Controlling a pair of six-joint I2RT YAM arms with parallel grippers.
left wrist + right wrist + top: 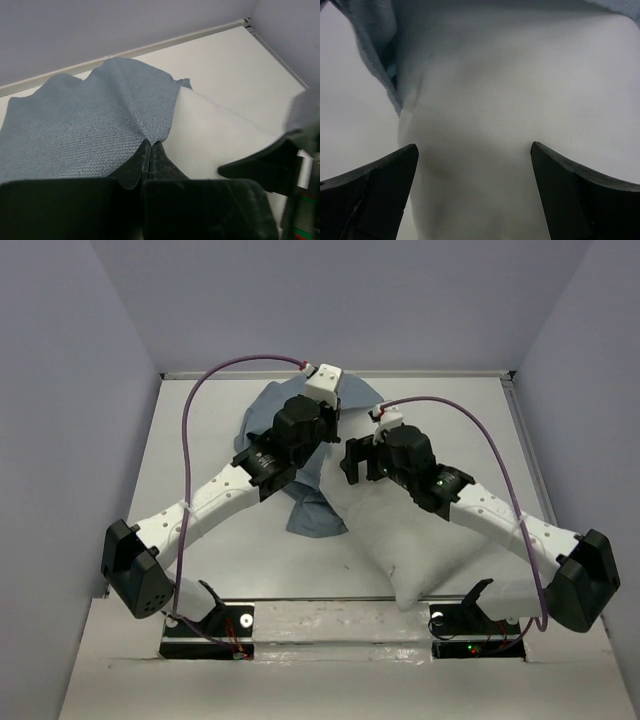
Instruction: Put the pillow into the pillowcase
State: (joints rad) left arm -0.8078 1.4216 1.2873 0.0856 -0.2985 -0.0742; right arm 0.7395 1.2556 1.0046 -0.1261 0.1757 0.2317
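The white pillow (420, 545) lies at the right middle of the table, its far end under the edge of the blue-grey pillowcase (268, 408). My left gripper (322, 436) is shut on the pillowcase's edge and is mostly hidden under its own wrist. In the left wrist view its tips (150, 144) pinch the cloth (85, 125) just above the pillow (215, 130). My right gripper (352, 462) is open. In the right wrist view it (472, 150) straddles the pillow (510, 90) with pillowcase cloth (370, 45) at the upper left.
The table (200, 440) is light grey, walled at the back and both sides. Part of the pillowcase (315, 515) hangs in a fold beneath my left arm. My right gripper's finger (265, 165) shows close to my left gripper in the left wrist view.
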